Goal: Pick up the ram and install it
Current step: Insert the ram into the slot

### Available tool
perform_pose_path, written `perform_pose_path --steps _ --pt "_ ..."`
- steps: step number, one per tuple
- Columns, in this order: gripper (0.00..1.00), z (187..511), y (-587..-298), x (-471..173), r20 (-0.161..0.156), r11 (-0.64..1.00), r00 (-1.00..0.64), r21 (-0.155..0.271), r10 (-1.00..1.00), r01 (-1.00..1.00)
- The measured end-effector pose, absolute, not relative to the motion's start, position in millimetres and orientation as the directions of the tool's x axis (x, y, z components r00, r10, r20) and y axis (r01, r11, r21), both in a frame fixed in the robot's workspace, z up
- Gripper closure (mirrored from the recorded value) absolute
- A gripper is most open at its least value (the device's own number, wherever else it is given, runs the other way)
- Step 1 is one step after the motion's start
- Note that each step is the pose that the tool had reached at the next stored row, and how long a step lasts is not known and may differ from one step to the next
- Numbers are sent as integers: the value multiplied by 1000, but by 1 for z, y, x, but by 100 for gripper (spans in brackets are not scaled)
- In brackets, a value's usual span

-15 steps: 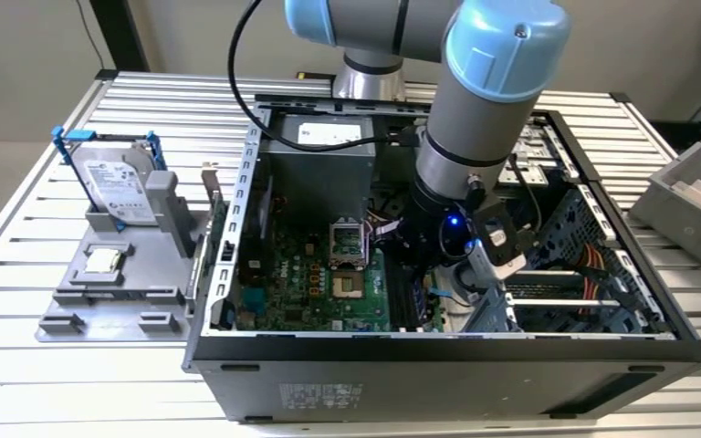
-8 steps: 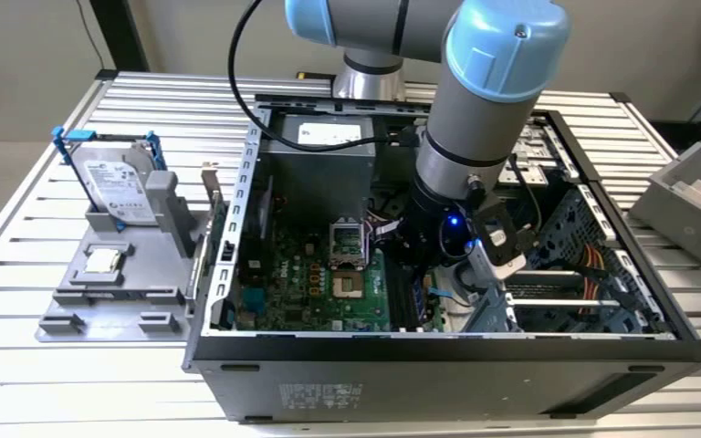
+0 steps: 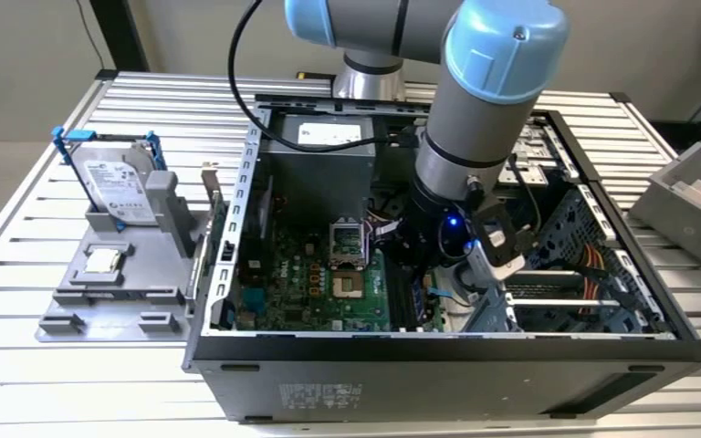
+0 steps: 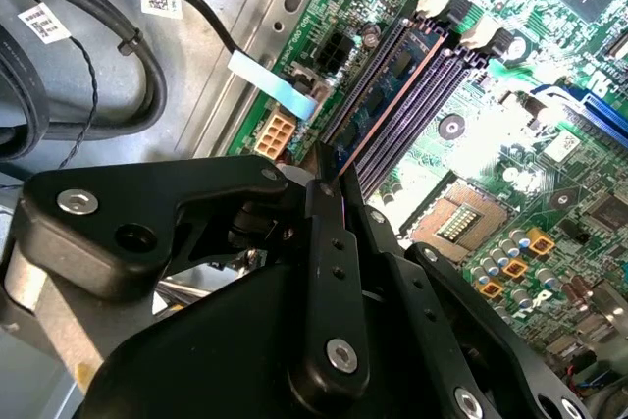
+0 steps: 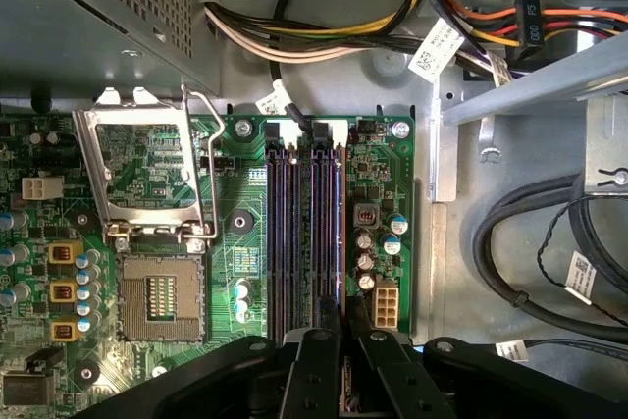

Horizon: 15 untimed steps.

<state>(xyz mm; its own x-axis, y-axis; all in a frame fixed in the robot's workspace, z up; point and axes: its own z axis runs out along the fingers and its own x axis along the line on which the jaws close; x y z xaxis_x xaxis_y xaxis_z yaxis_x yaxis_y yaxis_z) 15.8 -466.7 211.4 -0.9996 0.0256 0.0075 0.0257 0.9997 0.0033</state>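
The ram (image 4: 388, 95) is a thin bluish stick with a coppery edge, seen edge-on. It stands along the outermost of the black motherboard slots (image 5: 294, 233), next to the white power connector (image 5: 385, 306). In the first wrist view the ram (image 5: 340, 242) shows as a thin line in that slot. My gripper (image 4: 327, 183) is shut on the middle of the stick, its black fingers (image 5: 316, 350) pinching it from both sides. How deep the stick sits in the slot I cannot tell. In the exterior view my arm (image 3: 473, 173) reaches down into the open computer case (image 3: 448, 351).
The open CPU socket (image 5: 162, 291) with its raised metal frame lies beside the slots. Black cables (image 5: 530, 262) and coloured wire bundles (image 5: 324, 41) run near the case wall. Outside the case, a grey fixture (image 3: 120, 292) holds a silver hard drive (image 3: 120, 187) and a small square chip (image 3: 101, 262).
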Motion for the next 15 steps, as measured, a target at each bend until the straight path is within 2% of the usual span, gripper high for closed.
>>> perform_pose_path --steps 15 --pt "100 208 -466 16 7 1000 -1000 5 29 30"
